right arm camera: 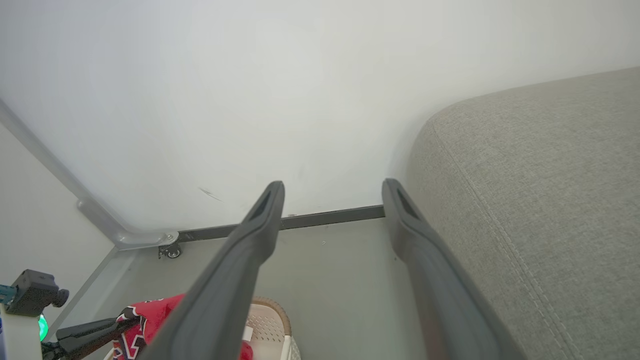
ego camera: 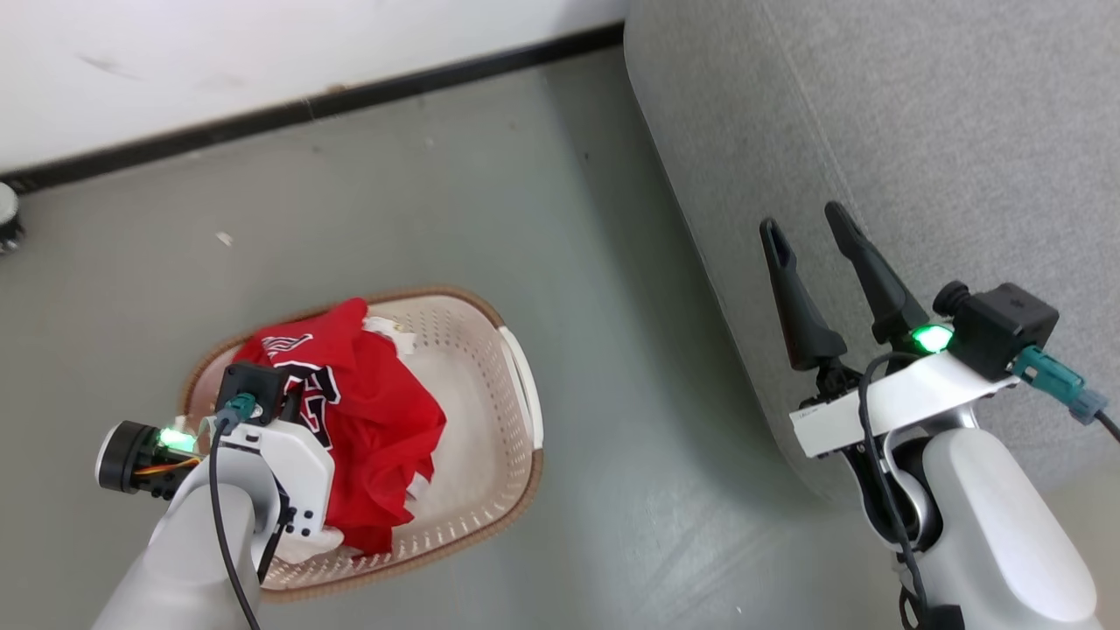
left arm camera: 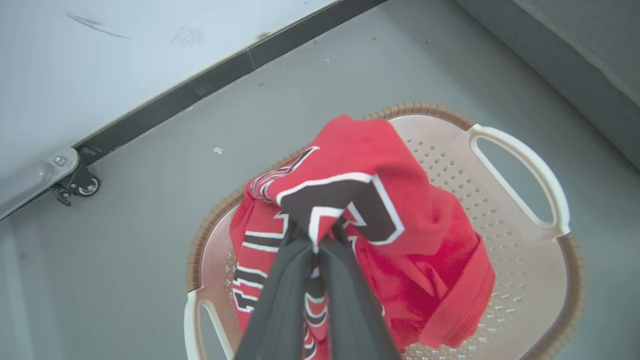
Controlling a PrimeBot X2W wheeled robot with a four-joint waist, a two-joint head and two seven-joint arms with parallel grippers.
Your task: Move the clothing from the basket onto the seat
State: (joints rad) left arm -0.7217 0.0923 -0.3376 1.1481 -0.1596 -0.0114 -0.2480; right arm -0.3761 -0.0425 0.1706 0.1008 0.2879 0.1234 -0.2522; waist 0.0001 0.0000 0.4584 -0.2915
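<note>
The clothing [ego camera: 376,420] is a bunched-up red jersey-type thing with black-and-white lettering and white trim. It's in the basket [ego camera: 490,385], mostly in the basket's left half going by the robot's sides.

The left gripper [left arm camera: 316,239] has hold of it. Its two dark fingers are squeezed nearly together, with a fold of the printed fabric pinched between the tips, right on the lettering. In the left wrist view the pinched bit is pulled up into a peak over the basket. The rest droops down from there, and the hem hangs inside the basket's perforated wall. Can't tell if the lowest folds touch the basket's bottom or hang clear of it.

The basket stands on the grey floor [ego camera: 542,201], with one white handle [left arm camera: 525,165] on the side away from the cloth. Beyond the basket's far side run the white wall [ego camera: 262,52] and its black baseboard [ego camera: 350,101]. There's a small caster wheel [left arm camera: 82,186] by that baseboard, well apart from the basket.

The seat [ego camera: 875,131] is the big grey fabric cushion off to the basket's right, with a strip of floor between them. The right gripper [ego camera: 803,223] is well away from the basket, up in front of the seat's rounded side. Its fingers are spread wide apart and it's holding nothing.
</note>
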